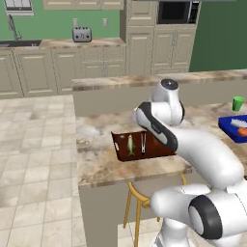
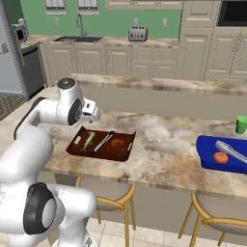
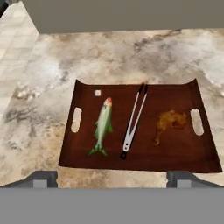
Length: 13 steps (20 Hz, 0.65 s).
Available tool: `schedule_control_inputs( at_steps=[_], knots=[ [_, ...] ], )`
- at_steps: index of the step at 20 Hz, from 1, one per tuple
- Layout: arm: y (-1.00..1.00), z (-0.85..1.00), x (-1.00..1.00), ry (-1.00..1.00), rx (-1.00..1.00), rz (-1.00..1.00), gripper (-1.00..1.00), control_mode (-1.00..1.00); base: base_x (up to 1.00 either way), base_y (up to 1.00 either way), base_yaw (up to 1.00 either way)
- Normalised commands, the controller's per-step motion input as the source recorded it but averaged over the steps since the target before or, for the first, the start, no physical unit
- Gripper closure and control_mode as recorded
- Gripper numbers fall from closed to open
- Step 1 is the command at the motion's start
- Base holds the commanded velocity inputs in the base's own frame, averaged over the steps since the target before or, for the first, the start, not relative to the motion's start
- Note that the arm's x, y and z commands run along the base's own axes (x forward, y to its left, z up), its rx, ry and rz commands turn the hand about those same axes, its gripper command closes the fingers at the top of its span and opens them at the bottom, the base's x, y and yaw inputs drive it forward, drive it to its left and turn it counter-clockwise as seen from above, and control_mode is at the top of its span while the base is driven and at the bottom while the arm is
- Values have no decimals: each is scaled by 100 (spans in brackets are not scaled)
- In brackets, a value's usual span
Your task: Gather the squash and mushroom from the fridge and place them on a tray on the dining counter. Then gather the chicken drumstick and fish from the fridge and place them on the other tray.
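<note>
Fish (image 3: 103, 127) lies in other tray (image 3: 175, 153), left of tongs (image 3: 133, 120).

The marbled table (image 2: 159, 154) carries the dark brown tray (image 3: 175, 153) toward its left end, and — well apart to the right — the blue tray (image 2: 207, 157) with a green cup (image 2: 240, 124) just behind it.

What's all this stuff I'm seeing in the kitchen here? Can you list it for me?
dark brown rectangular tray: one, on marbled counter
slim greenish-silver fish: one, tray's left part
metal tongs: one pair, tray's middle
brownish drumstick-like piece: one, tray's right part
bright blue tray: one, counter's right end, holding grey tongs and an orange piece
green cup: one, behind blue tray
silver toaster: one, back counter
wooden stools: two, below counter
fingers: two, dark, spread open above brown tray
</note>
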Motion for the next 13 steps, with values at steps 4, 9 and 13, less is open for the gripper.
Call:
schedule_control_inputs(
  at_steps=[4,9,13],
  knots=[
    [-7,63,-100,-20,-3,0,-100,-100,0,0,0],
    [-10,47,-100,-25,-4,0,-100,-100,0,0,0],
    [-14,28,-100,-26,-3,2,-100,-100,0,0,0]
  ],
)
